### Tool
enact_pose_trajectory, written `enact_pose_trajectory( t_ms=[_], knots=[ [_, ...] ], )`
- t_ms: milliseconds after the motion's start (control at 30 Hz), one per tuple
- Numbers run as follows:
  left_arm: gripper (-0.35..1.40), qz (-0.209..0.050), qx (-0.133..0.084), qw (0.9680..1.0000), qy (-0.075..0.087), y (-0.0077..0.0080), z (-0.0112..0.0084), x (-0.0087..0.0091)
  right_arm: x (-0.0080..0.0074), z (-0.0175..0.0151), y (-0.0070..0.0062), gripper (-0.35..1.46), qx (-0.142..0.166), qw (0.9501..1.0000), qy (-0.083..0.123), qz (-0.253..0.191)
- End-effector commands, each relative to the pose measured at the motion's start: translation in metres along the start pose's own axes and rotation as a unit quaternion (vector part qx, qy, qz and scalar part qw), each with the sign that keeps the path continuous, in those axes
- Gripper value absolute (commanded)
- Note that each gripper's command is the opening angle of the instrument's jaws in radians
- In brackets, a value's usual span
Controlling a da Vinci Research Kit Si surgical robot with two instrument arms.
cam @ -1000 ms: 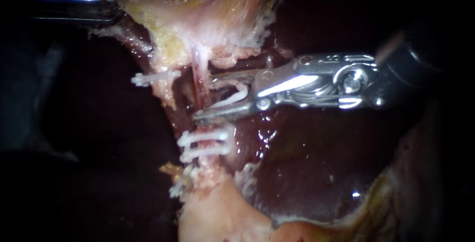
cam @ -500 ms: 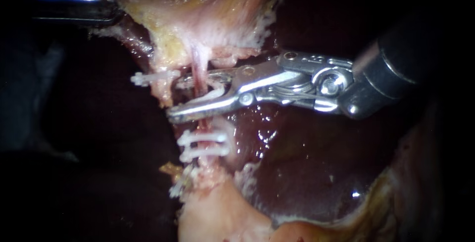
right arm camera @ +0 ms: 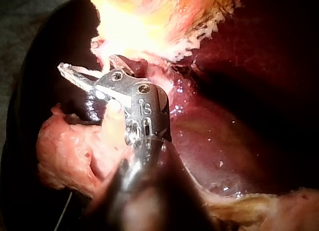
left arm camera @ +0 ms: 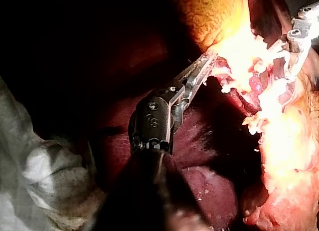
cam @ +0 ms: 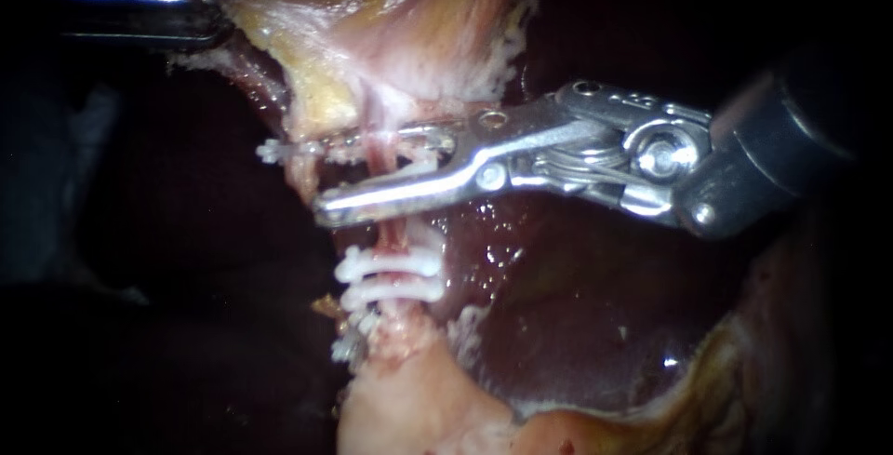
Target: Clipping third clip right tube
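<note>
Steel-bright, in from the right: right instrument (cam: 324,180), jaws parted by a narrow gap, tube (cam: 379,172) crossing that gap, clip piece (cam: 419,153) white against the upper jaw. Now reaching past the tube, with tips a second ago only level with it. Since half a second ago, joint drawn back toward the right, tips about where they were. Just below the jaws on the same tube, two white clips (cam: 391,262), close together. Lone clip (cam: 273,151) beyond the upper jaw's tip. Dark liver (cam: 577,325) underneath.

Seen only from the left wrist: left instrument (left arm camera: 208,60), jaws clamped narrowly on the edge of pale tissue (left arm camera: 234,46). In the endoscope view, only its shaft, tip buried in that tissue. Also at the far edge of the left wrist view, the right instrument's joint.

From the right wrist: back of the right instrument, one jaw tip jutting out beyond it, tube hidden behind the metal.
</note>
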Motion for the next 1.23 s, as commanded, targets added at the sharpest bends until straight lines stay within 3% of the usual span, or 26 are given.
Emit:
enact_pose_trajectory(
  t_ms=[33, 433, 600, 700, 867, 1233],
  knots=[
    [-0.35, 0.000, 0.000, 1.0000, 0.000, 0.0000, 0.0000, 0.0000, -0.0001, 0.0000, 0.0001, 0.39, 0.000, 1.0000, 0.000, 0.000],
    [-0.35, 0.000, 0.000, 1.0000, 0.000, 0.0000, 0.0000, 0.0000, -0.0004, -0.0009, 0.0008, -0.05, -0.002, 0.9999, 0.001, 0.017],
    [-0.35, 0.000, 0.000, 1.0000, 0.000, 0.0000, 0.0000, 0.0000, -0.0005, -0.0011, 0.0008, -0.35, -0.006, 0.9992, 0.005, 0.040],
    [-0.35, 0.000, 0.000, 1.0000, 0.000, 0.0000, 0.0000, 0.0000, -0.0006, -0.0013, 0.0010, -0.35, -0.010, 0.9975, 0.003, 0.070],
    [-0.35, 0.000, 0.000, 1.0000, 0.000, 0.0000, 0.0000, 0.0000, -0.0013, -0.0015, 0.0014, -0.35, -0.020, 0.9969, -0.019, 0.073],
    [-0.35, 0.000, -0.001, 1.0000, 0.000, -0.0001, 0.0000, 0.0000, -0.0020, -0.0017, 0.0021, -0.35, -0.021, 0.9971, -0.020, 0.071]
  ],
)
